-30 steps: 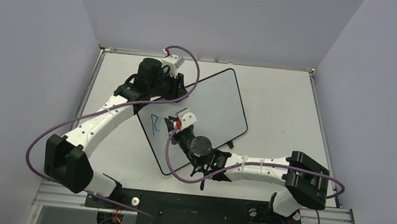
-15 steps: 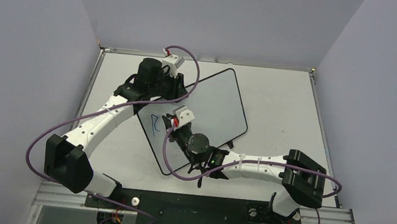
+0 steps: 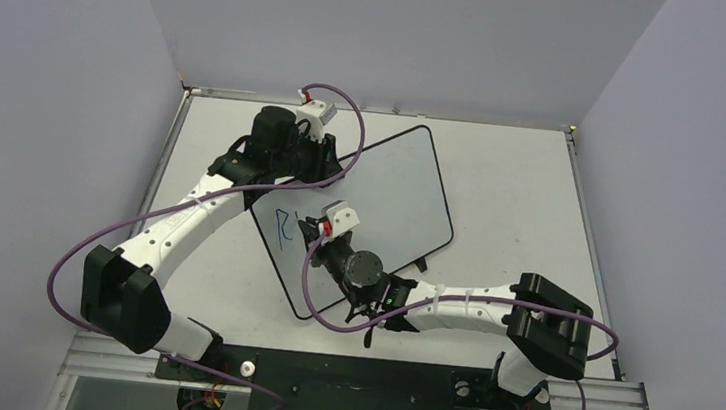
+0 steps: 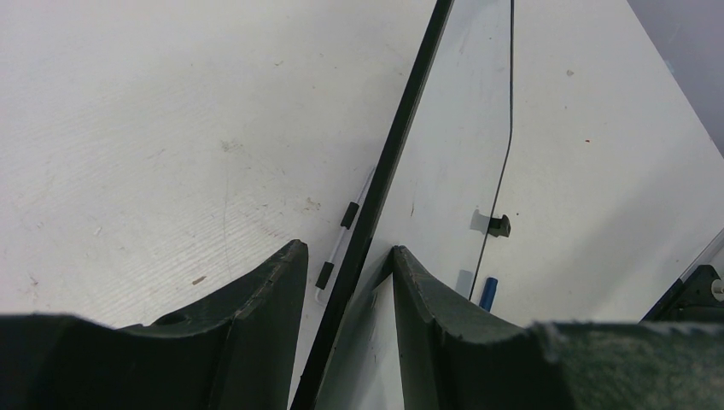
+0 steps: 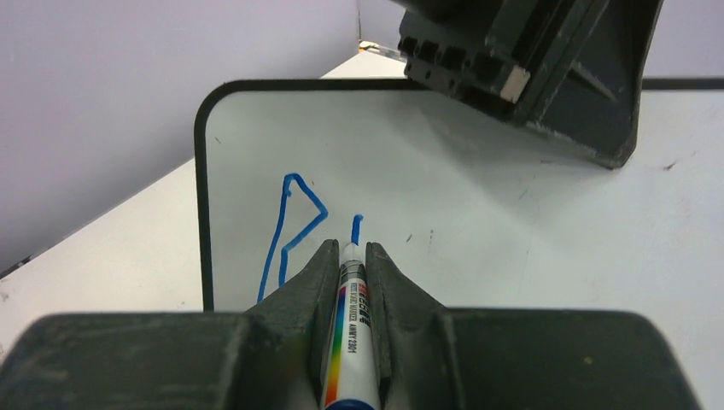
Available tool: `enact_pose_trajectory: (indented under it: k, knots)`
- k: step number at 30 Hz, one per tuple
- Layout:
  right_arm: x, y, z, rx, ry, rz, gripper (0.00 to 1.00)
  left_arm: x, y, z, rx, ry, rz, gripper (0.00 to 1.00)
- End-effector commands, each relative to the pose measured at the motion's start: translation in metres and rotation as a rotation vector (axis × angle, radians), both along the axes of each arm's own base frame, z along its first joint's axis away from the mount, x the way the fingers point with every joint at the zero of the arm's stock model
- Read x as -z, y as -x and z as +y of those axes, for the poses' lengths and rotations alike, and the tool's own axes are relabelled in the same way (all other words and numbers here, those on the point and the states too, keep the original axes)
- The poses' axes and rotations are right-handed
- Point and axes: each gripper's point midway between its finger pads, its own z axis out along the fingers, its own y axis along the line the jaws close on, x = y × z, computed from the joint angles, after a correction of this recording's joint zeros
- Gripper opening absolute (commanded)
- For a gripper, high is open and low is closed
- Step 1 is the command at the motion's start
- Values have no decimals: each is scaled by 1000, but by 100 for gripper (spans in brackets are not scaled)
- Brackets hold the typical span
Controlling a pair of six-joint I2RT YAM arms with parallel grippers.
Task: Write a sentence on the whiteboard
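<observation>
The whiteboard (image 3: 396, 183) stood on the table (image 3: 520, 200), a little left of the middle and turned at an angle. The left gripper (image 4: 346, 252) had its jaws on the two sides of the whiteboard's black frame; whether they really pressed it could not be told. The right gripper (image 5: 350, 249) pinched the marker (image 5: 348, 329) tightly, with the tip just under a short blue stroke. Of the sentence (image 5: 303, 231) a blue "R" and this stroke were on the whiteboard, near its left edge

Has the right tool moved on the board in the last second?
Yes, slightly: the right tool drew back toward the table's near edge along the whiteboard, leaving a new short stroke beside the R.
</observation>
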Motion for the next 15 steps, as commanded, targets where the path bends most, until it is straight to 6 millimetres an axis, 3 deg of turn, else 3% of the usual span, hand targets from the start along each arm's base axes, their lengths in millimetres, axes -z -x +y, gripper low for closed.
enact_pose_trajectory:
  k: [1,8,15]
  knots:
    - [23,7,-11,1,-12,62,0,-47,-14,3,-36,47,-158,0]
    - [36,21,-14,-12,-2,95,0,-48,-14,3,-37,48,-161,0]
    - [6,28,-15,-16,-33,62,0,-48,-13,3,-38,47,-161,0]
